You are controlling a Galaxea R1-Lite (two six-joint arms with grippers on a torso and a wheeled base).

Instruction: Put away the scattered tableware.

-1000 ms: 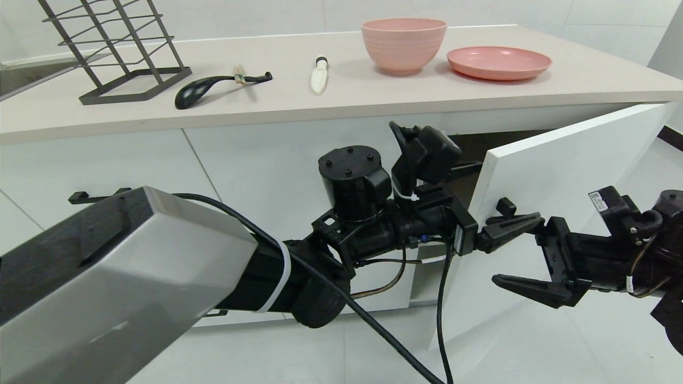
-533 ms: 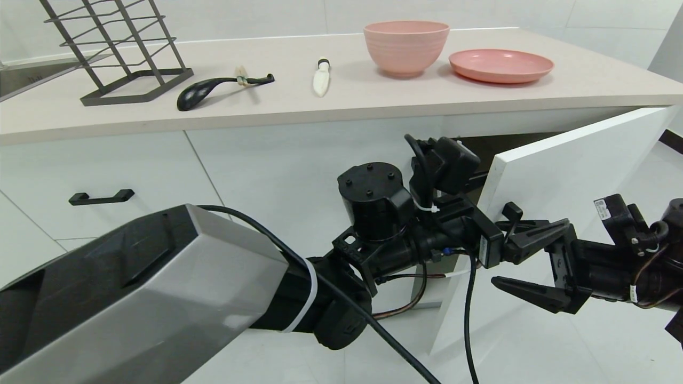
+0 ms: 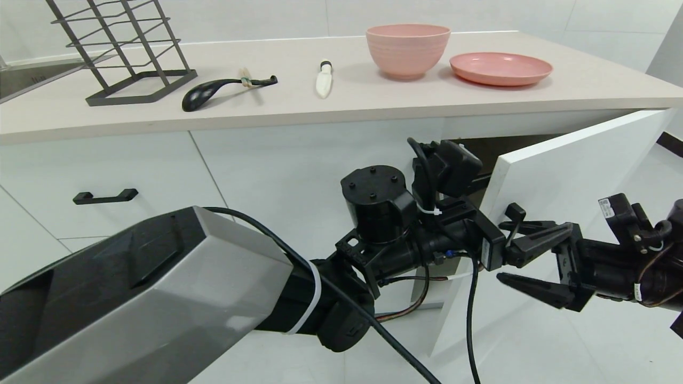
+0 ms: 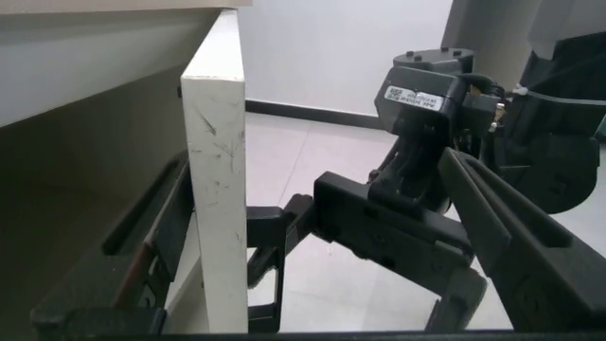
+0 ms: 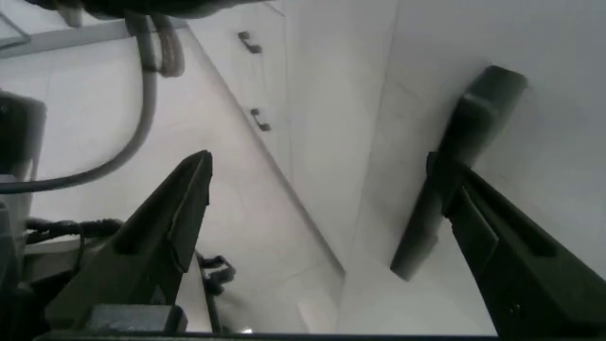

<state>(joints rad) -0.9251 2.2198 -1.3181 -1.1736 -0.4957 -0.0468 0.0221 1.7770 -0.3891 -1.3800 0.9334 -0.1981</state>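
Left fingers [image 4: 516,242]: spread, straddling the free edge of the cabinet door [image 3: 576,160], one finger inside the cabinet and one in front. Nothing pinched, and I can't tell if either touches the door.

Right fingers [image 3: 536,290]: spread too, empty, low in front of the door face, just beside the left wrist. The black door handle [image 5: 469,152] sits between them, close to one finger; contact can't be judged.

The door is ajar, swung out toward the robot's right, with a dark cabinet opening behind it under the surface [image 3: 347,104].

All the tableware is on the surface, well above and apart from both arms:
- pink bowl [image 3: 408,48], upright, right of centre
- pink plate [image 3: 500,66], flat, just right of the bowl, small gap between them
- white utensil [image 3: 323,81] with a dark tip, lying left of the bowl
- black spoon [image 3: 213,92], lying further left, with a banded chopstick bundle [image 3: 246,81] across its handle
- wire rack [image 3: 128,53], at the left end beside the spoon

Sink corner [image 3: 26,77] is at far left. Drawer pull [image 3: 105,197] is on the left cabinet front.
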